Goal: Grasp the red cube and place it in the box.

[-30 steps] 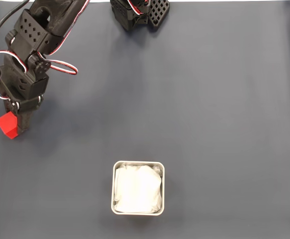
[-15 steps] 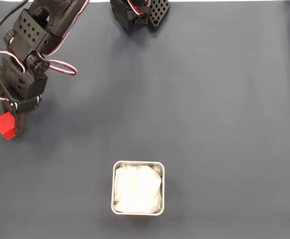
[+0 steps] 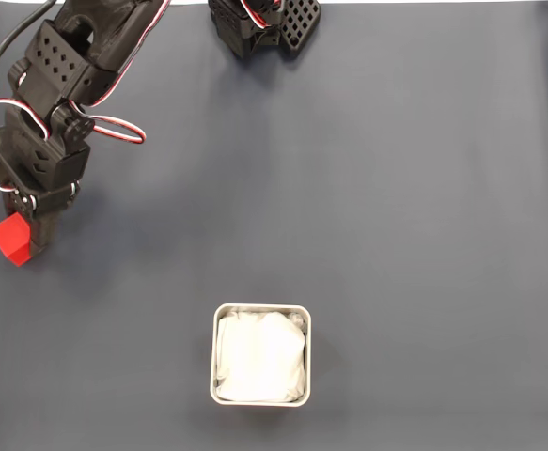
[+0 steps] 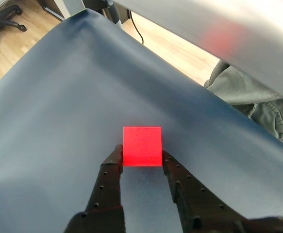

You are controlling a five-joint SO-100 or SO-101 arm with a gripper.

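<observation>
Presently the arm (image 3: 62, 103) reached down along the left side of the fixed view, its black body and red-and-white wires over the dark blue-grey cloth (image 3: 396, 235) that covered the table. The claw (image 3: 27, 246) pointed toward the lower left, and the red cube (image 3: 10, 238) sat at its tip, close to the left edge of that view.

From the wrist view, the claw (image 4: 142, 156) came in from the bottom edge with its two black fingers (image 4: 111, 174) spread on either side of the red cube (image 4: 141, 146). Each fingertip met a lower corner of the cube, so the claw was clamped on the cube at its very tips. Only the near part of the cube lay between the fingers; most of it stuck out beyond them. Whether the cube rested on the cloth or was lifted off it could not be told.

The box (image 3: 260, 353) stood on the cloth in the lower middle of the fixed view, well apart from the cube and to its lower right. Its pale rim was square with rounded corners, and a white wrinkled lining filled the inside. A second black piece of hardware (image 3: 264, 23) sat at the top edge of the fixed view.

Beyond the cloth (image 4: 58, 111), the wrist view showed a wooden floor (image 4: 20, 39), the foot of an office chair (image 4: 3, 19), and grey-green fabric (image 4: 248, 97) on the right.
</observation>
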